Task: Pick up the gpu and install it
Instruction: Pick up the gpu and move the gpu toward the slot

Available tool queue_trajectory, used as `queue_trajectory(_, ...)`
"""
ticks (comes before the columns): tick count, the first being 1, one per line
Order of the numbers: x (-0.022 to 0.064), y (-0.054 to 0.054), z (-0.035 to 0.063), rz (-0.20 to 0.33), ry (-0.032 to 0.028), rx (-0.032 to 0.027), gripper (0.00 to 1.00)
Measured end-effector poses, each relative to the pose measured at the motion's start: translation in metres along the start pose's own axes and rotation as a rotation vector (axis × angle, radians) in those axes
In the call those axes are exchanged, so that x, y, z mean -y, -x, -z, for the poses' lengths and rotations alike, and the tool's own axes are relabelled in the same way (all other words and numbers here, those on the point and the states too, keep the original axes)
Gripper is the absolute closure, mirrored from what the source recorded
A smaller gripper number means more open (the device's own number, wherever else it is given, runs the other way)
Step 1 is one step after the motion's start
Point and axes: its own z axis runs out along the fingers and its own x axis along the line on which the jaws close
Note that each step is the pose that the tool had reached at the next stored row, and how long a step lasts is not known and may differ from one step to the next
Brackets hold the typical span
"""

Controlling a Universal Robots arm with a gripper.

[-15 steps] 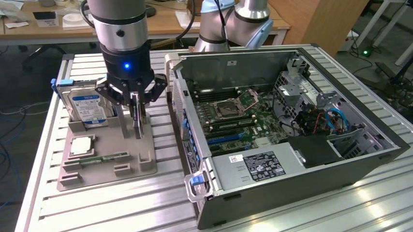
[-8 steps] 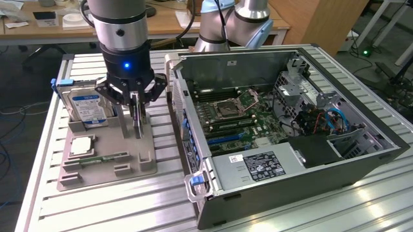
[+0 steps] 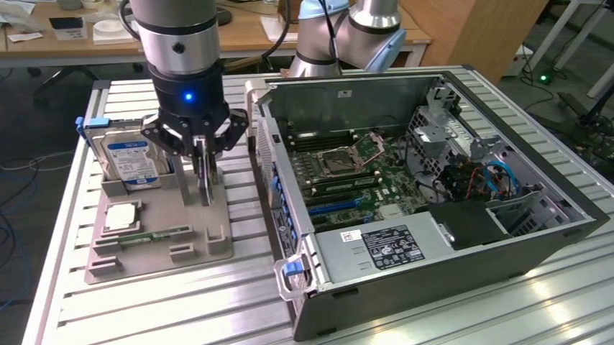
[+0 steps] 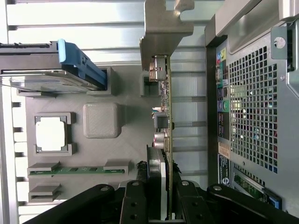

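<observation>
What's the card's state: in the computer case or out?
Out. The card stands on edge at the grey tray, beside the case, with the gripper shut on its top edge.

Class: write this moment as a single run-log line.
gripper: shut on gpu | gpu: upright at grey tray, beside hard drive | computer case: open, gpu not installed

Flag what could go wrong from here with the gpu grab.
1. The gripper pinches the gpu by its thin edge alone, so the card may tilt in the fingers.
2. The silver bracket end sits against a slot block of the gray holder and could snag there.
3. The hard drive stands close beside the gripper's linkage and could get clipped.
</observation>
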Motion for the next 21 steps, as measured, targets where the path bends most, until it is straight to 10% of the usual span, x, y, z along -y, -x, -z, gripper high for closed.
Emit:
queue_trajectory(7,-0.0007,0.000,0.0151,0.000,-0.0005,0.0002,0.72)
queue_trajectory(11,-0.0009,0.000,0.0215,0.000,-0.0133,0.0009,0.72)
queue_trajectory(21,-0.0031,0.000,0.0665,0.000,-0.0131,0.0010,0.72)
